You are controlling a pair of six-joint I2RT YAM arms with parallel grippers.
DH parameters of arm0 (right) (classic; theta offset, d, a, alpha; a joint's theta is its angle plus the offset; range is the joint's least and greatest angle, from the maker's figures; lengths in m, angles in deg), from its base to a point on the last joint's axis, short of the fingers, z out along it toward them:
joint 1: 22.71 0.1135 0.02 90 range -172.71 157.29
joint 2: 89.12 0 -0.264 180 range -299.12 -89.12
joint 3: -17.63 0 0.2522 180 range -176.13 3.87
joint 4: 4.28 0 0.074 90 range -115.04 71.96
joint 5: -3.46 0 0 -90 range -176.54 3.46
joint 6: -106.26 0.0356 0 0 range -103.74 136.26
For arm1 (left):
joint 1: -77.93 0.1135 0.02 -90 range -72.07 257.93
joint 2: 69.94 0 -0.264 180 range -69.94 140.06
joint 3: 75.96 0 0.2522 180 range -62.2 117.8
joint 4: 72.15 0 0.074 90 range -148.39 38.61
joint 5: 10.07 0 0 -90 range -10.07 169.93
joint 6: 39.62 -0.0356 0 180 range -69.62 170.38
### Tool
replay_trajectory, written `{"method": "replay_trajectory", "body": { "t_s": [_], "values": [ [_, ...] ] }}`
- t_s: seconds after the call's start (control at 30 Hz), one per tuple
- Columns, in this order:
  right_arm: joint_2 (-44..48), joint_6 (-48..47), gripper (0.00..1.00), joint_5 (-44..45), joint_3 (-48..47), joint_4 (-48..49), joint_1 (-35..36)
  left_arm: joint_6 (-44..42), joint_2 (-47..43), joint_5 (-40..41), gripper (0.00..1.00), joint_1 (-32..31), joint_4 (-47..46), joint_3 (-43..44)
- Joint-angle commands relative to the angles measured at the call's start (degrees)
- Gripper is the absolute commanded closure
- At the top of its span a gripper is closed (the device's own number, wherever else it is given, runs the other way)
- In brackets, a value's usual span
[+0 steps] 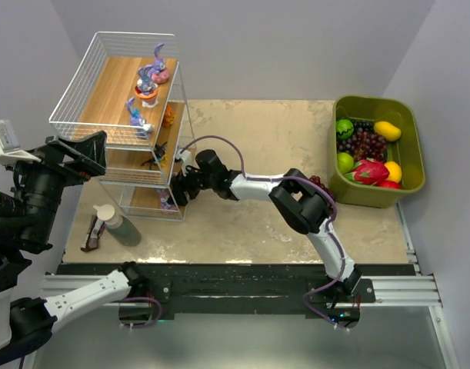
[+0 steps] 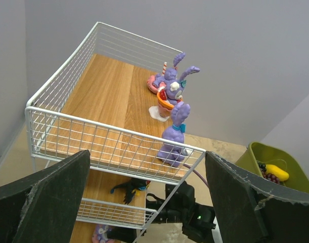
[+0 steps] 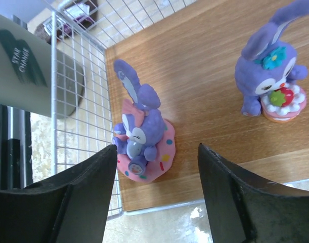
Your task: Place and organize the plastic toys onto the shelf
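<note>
The shelf [image 1: 115, 42] stands at the table's far left. Three purple bunny toys [image 1: 148, 86] stand on its top board, also in the left wrist view [image 2: 172, 93]. An orange toy [image 1: 168, 117] and a black insect toy [image 1: 156, 158] sit on the middle board. On the bottom board are a bunny on a pink round base [image 3: 141, 139] and a bunny holding a cake [image 3: 268, 76]. My right gripper [image 1: 175, 192] is open and empty at the bottom board's right edge, its jaws either side of the pink-base bunny [image 1: 167, 201]. My left gripper [image 1: 79, 152] is open and empty, raised left of the shelf.
An olive-green bin [image 1: 413, 178] of colourful fruit stands at the right. A dark grape bunch [image 1: 319, 183] lies beside it. A capped bottle [image 1: 118, 224] and a small dark object [image 1: 91, 234] lie in front of the shelf. The right arm's purple cable [image 1: 219, 141] loops nearby.
</note>
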Motion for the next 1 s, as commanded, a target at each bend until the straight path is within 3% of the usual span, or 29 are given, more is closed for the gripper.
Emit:
{"method": "replay_trajectory", "body": {
  "t_s": [0.0, 0.23, 0.37, 0.53, 0.73, 0.97],
  "values": [
    [4.5, 2.6, 0.31, 0.1, 1.0, 4.8, -1.0, -0.6, 0.5, 0.4, 0.0, -0.3, -0.9, 0.7],
    [9.0, 7.8, 0.29, 1.9, 6.8, 9.4, -3.9, -0.5, 0.3, 0.2, 0.01, -0.3, -0.8, 0.6],
    [16.1, 11.3, 0.26, 8.0, 12.1, 8.8, -7.4, -1.0, -0.3, -0.1, 0.0, -0.3, -1.0, 0.4],
    [25.3, 11.6, 0.24, 19.1, 16.9, -2.8, -10.4, -1.6, -1.6, 1.2, 0.01, -0.3, -1.1, 0.0],
    [32.5, 10.0, 0.24, 34.6, 13.0, -22.8, -11.3, -2.9, -2.7, 5.1, 0.01, -0.3, -2.0, -0.6],
    [43.5, 10.8, 0.25, 36.7, 16.6, -27.9, -11.4, -3.0, 0.5, 9.7, 0.0, -0.3, 3.5, 2.5]
  ]
}}
